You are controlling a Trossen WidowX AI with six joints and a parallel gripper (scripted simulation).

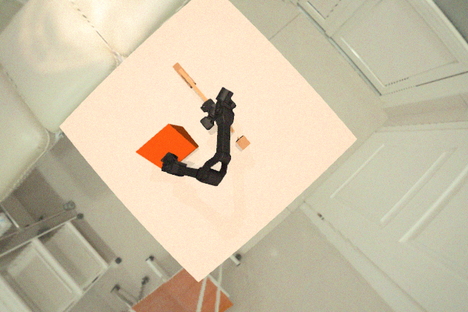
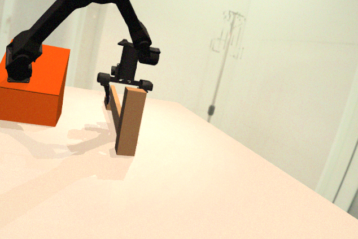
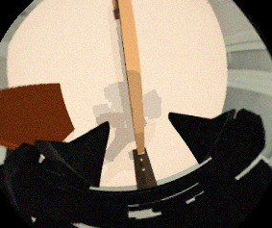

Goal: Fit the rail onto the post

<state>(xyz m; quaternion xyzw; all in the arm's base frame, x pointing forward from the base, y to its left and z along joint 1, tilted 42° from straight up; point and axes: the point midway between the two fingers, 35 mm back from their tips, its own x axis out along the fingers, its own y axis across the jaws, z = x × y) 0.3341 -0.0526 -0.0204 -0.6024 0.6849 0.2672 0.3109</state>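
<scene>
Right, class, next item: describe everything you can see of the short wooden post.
The short wooden post is a plain, straight-edged block, taller than wide, looking like wood: light tan on top, darker brown down the sides. It stands upright on the table, just beyond the near end of the rail. Two small pegs show on its rail-facing side. Whether the rail touches it is unclear.
</scene>
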